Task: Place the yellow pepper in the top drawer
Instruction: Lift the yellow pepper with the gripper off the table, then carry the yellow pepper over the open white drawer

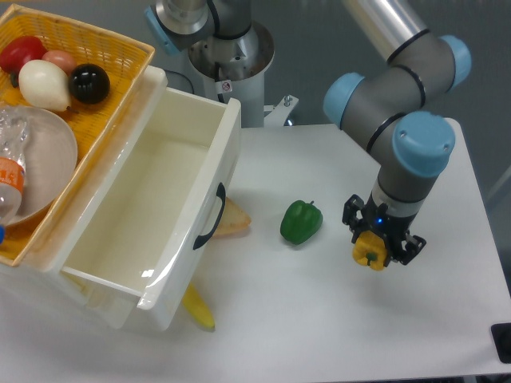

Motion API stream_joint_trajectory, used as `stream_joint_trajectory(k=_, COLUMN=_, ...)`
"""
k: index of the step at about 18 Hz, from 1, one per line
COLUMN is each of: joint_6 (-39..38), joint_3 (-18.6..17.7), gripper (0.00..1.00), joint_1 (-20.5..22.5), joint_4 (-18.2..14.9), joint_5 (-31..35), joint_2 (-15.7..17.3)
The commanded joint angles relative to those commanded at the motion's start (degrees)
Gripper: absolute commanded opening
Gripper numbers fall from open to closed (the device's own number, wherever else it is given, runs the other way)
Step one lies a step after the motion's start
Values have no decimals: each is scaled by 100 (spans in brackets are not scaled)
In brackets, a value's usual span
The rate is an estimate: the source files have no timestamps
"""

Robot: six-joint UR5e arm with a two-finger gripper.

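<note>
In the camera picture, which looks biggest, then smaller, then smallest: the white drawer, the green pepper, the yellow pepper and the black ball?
1. Drawer, by far the biggest.
2. Green pepper.
3. Black ball, close to the green pepper, so this order is unsure.
4. Yellow pepper looks smallest, but the fingers hide part of it.

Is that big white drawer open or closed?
Open. The top drawer is pulled well out, and its bare cream inside shows with nothing in it.
</note>
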Motion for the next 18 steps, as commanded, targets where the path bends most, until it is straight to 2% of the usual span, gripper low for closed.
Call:
stream_joint_trajectory(k=5, joint_6=-738, joint_3=0, gripper=24, joint_1=106, joint_4=-405, joint_5=-729, joint_2=404)
stream_joint_trajectory(k=14, joint_6=-2118, joint_3=-211, gripper=26, joint_1=-210, joint_4=-423, joint_5=-1591, joint_2=915)
stream_joint_trajectory(k=18, joint_6=-2566, joint_3=-509, gripper=26, joint_1=-500, joint_4=-414, joint_5=-1811, joint_2=1266)
